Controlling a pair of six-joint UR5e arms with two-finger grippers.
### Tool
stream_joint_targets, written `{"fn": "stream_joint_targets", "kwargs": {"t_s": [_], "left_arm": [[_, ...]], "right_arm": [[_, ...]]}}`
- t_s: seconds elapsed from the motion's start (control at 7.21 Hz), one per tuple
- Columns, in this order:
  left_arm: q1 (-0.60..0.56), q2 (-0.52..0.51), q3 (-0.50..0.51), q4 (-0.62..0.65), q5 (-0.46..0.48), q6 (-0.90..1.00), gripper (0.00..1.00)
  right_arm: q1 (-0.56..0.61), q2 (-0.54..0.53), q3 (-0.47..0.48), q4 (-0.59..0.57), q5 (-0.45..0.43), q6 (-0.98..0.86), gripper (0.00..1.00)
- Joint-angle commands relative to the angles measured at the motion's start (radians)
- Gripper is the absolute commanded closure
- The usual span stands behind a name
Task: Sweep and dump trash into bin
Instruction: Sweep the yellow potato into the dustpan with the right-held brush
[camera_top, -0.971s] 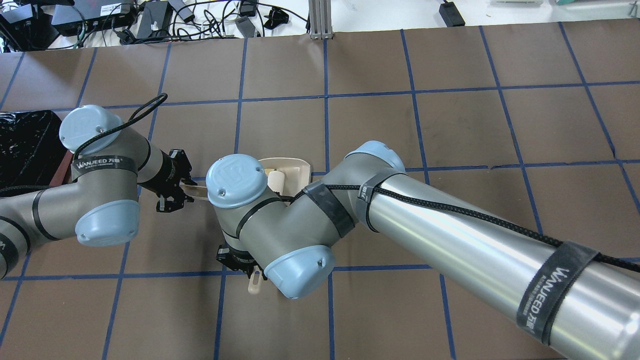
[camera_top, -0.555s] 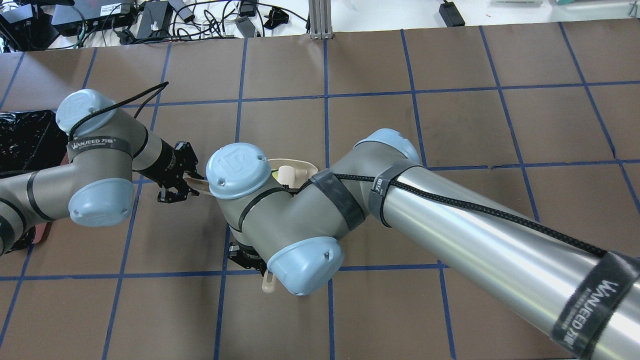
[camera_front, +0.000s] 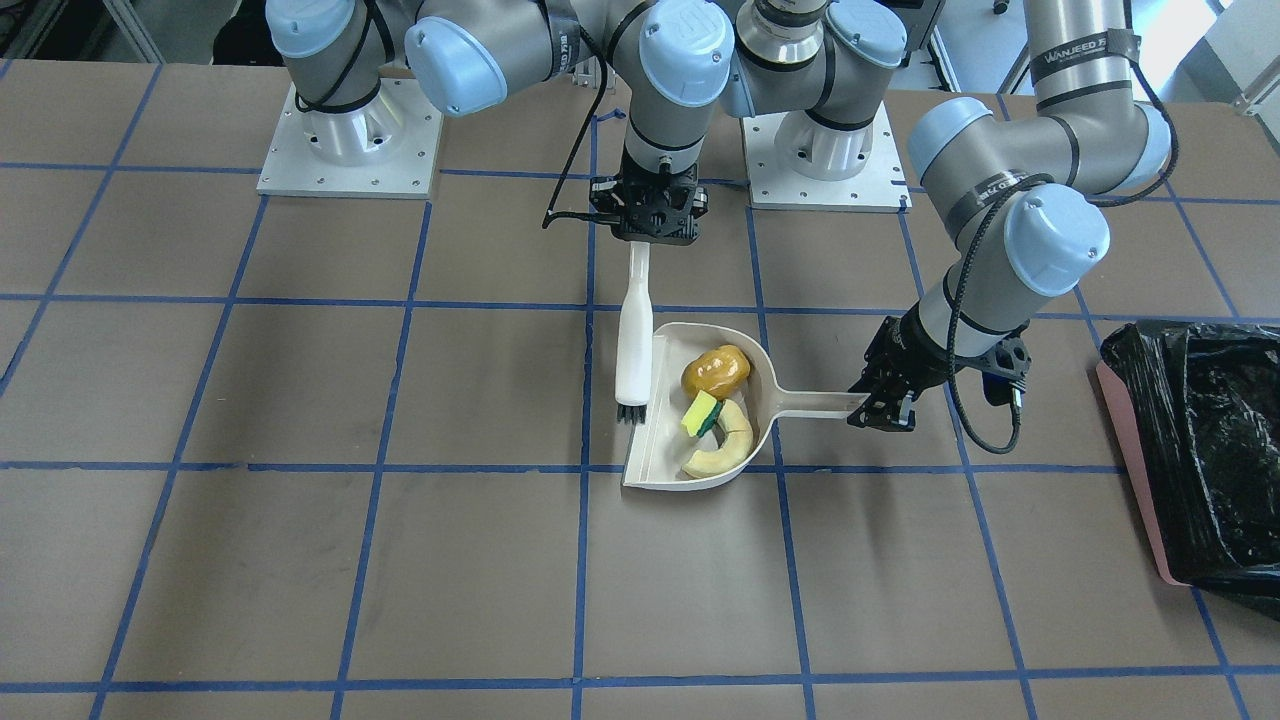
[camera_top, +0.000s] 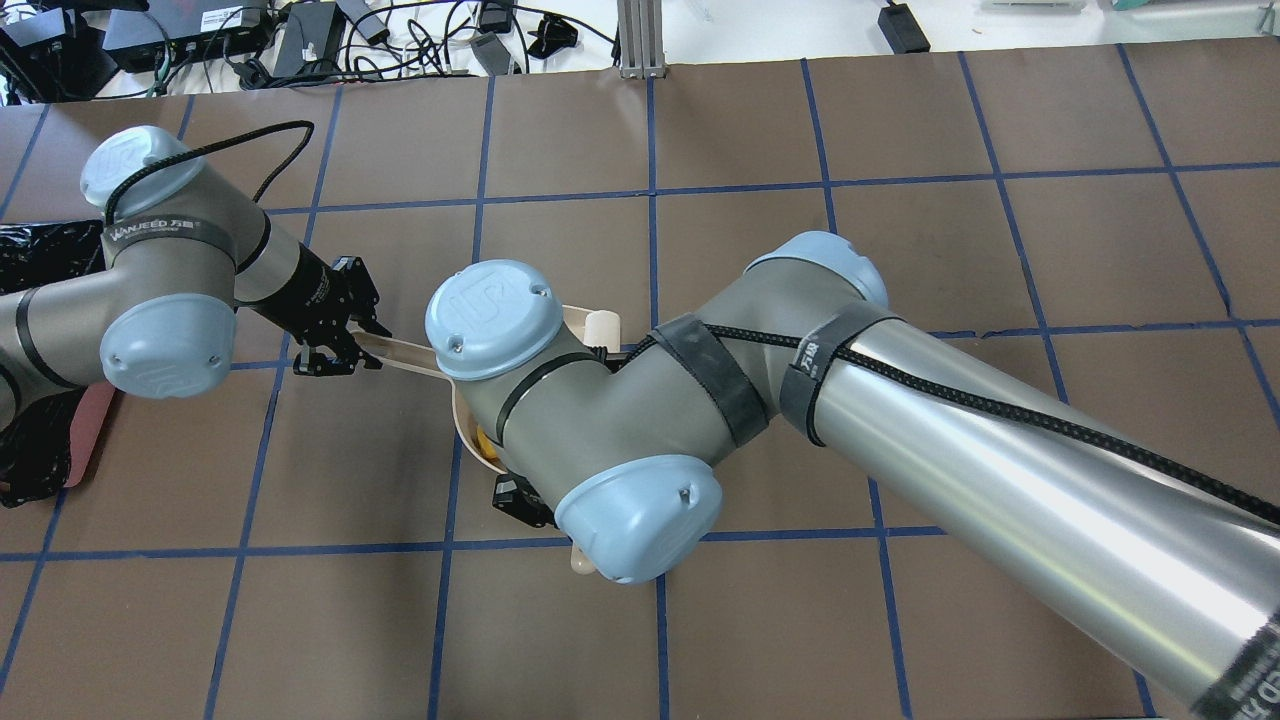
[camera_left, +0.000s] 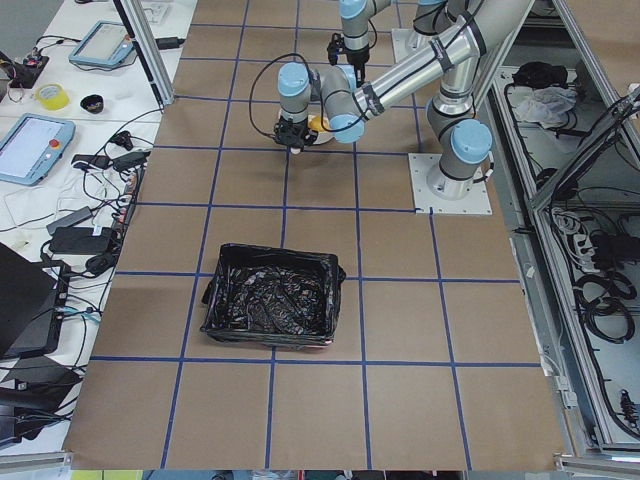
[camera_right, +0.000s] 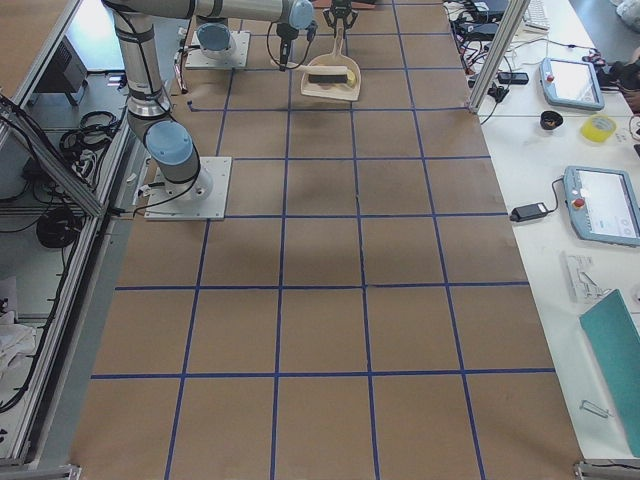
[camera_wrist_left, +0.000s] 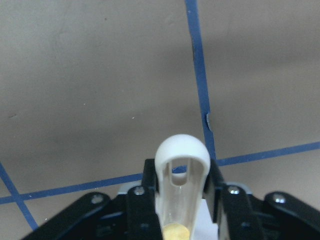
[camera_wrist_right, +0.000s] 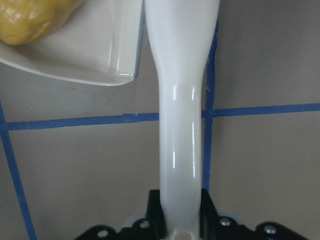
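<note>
Sweeping apparently over — trash (camera_front: 716, 372) in dustpan (camera_front: 658, 445), left gripper (camera_front: 882, 405) clamping its handle (camera_front: 810, 403), right gripper (camera_front: 645, 228) gripping brush (camera_front: 634, 340); next: level carry to bin (camera_front: 1180, 430) at 3 o'clock.

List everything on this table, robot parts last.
table: one, brown with blue tape grid
dustpan: one, beige, mid-table
orange-yellow lump: one, glossy, in dustpan
sponge: one, yellow with green backing, in dustpan
crescent slice: one, pale beige, in dustpan
brush: one, white, beside dustpan's mouth
bin: one, pink with black liner, robot's left end
left gripper: one, black, shut on dustpan handle
right gripper: one, black, shut on brush handle
</note>
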Motion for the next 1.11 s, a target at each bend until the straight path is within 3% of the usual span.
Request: {"fn": "stream_joint_targets", "kwargs": {"t_s": [0.0, 0.55, 0.97], "left_arm": [[0.004, -0.001, 0.057, -0.086, -0.034, 0.008, 1.00], [0.062, 0.012, 0.097, -0.129, -0.185, 0.024, 1.00], [0.131, 0.016, 0.211, -0.221, -0.222, 0.023, 1.00]], "right_arm": [[-0.089, -0.024, 0.002, 0.045, -0.065, -0.052, 0.93], [-0.409, -0.041, 0.000, 0.051, -0.081, -0.387, 0.92], [-0.646, -0.035, -0.003, 0.021, -0.182, -0.634, 0.92]]}}
